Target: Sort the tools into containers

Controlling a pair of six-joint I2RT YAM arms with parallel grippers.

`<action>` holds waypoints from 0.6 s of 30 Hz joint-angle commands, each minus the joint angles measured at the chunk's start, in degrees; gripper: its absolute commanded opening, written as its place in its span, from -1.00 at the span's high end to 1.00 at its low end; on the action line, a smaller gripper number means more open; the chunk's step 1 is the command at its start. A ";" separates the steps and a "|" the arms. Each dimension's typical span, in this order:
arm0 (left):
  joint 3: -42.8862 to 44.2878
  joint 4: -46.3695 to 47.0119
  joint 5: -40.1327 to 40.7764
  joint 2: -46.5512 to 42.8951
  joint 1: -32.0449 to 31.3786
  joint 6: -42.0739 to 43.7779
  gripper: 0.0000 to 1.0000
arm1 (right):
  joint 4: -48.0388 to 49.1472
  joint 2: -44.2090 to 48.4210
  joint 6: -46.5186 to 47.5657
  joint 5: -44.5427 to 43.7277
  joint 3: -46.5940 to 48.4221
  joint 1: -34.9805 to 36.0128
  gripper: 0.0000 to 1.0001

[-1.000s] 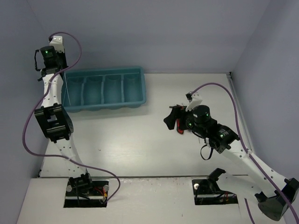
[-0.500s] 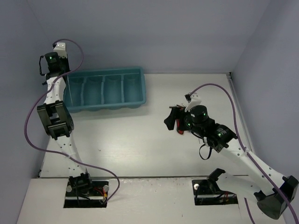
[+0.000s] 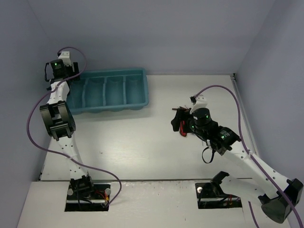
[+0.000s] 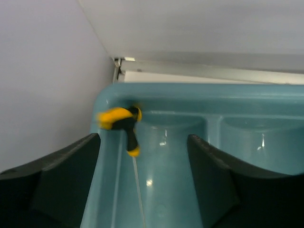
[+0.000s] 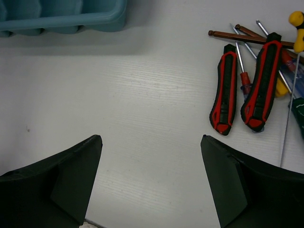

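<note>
- Hovering over the left end of the teal tray (image 3: 142, 95), the left gripper (image 4: 144, 140) has its fingers (image 4: 61, 175) spread wide, one on each side of the end compartment, and grips nothing.
- A yellow-and-black screwdriver (image 4: 118, 121) sits inside that end compartment. Its blurred handle is up in the far corner by the rim, and its thin shaft runs down along the compartment floor between the fingers, touching neither.
- The next compartment along shows only glossy teal plastic in the left wrist view.
- The right gripper (image 5: 151, 142) hangs over bare white table (image 5: 142, 95) well to the right of the tray, with its jaws wide apart and nothing between them.
- Red-and-black utility knives (image 5: 261, 80) lie just ahead and to the right of it, handles pointing toward the camera.
- Thin screwdrivers (image 5: 244, 78) with red, yellow and green handles lie crossed under and beside the knives in one loose pile.
- From above, that pile shows only as a patch of red, black and brown beside the right wrist.
</note>
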State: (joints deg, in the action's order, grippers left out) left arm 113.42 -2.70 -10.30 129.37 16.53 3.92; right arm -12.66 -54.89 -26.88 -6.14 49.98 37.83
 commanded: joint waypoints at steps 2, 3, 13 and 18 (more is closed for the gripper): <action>-1.41 0.63 0.91 -11.82 0.23 -4.45 -0.55 | 0.86 0.20 4.17 -8.41 2.15 -2.63 -0.62; -1.62 -0.34 1.04 -13.20 0.25 -5.40 -0.58 | 0.82 -0.24 4.96 -9.20 2.55 -3.49 -0.61; -13.69 -12.61 -6.58 -40.70 -0.46 -24.21 -0.63 | 0.97 -13.49 12.37 -6.25 6.28 -22.98 -0.29; -26.41 -19.96 -7.80 -53.51 -8.97 -28.53 -0.63 | 1.23 -23.67 11.67 -3.88 10.40 -26.41 -0.01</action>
State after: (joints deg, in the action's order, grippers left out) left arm 93.90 -15.43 -14.92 83.23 14.48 -17.91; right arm -13.41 -73.05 -16.29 -11.94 55.73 13.09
